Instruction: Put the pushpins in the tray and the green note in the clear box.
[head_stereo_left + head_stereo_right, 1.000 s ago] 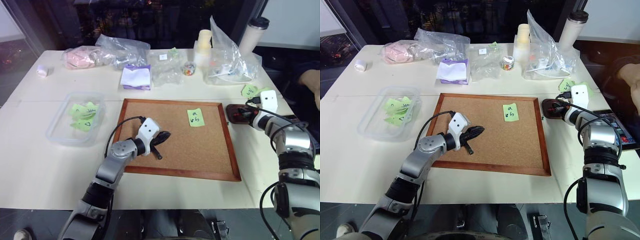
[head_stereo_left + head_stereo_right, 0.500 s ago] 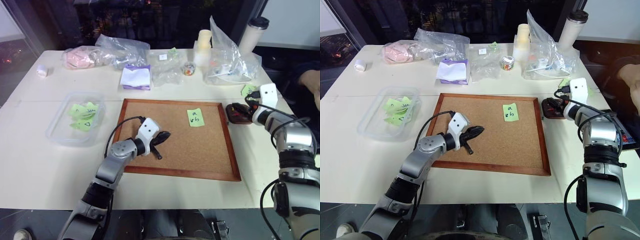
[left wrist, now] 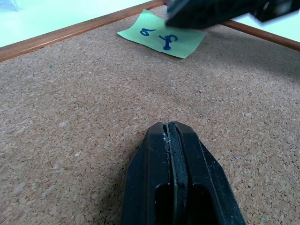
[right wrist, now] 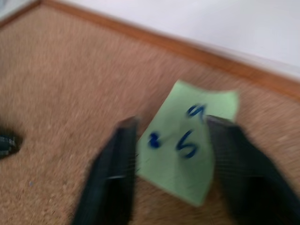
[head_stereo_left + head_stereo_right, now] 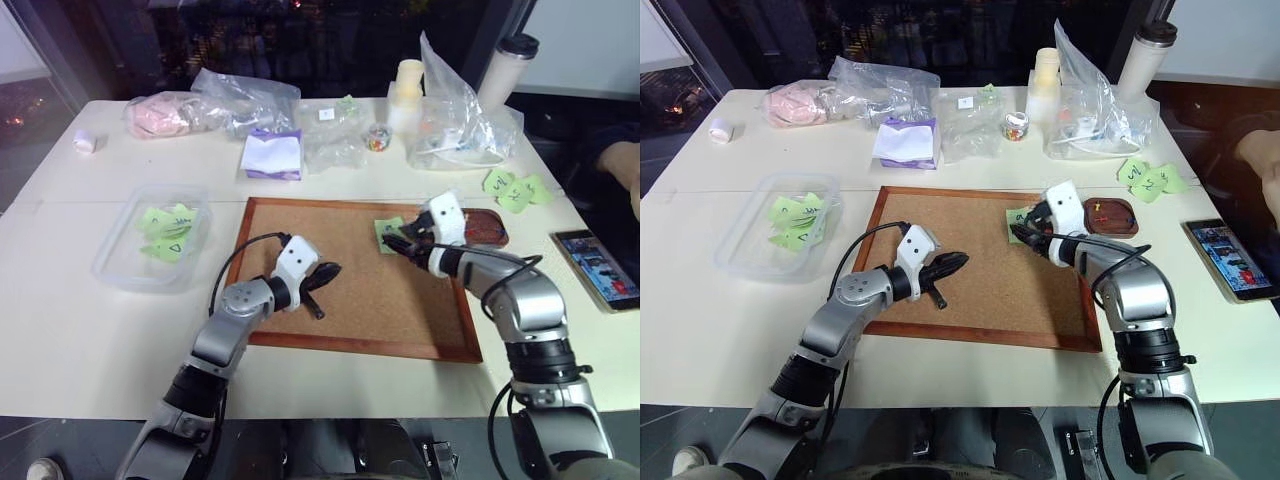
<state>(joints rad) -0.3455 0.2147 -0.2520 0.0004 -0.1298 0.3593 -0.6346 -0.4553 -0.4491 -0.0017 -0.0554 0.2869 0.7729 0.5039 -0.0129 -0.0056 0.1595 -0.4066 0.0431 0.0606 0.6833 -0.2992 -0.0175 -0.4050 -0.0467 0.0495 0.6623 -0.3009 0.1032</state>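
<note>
On the wood-framed cork board, the small light green handwritten note is straddled by the right gripper, fingers parted (nothing gripped); the left gripper is pressed closed, empty.

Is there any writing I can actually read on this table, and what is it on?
"9" above "x b", roughly: blue handwriting on the green note lying on the cork board.
Notes in the clear box: dark scribbles, too small to read.
Notes beyond the tray: marks too small to read.
Phone screen: unreadable.
</note>
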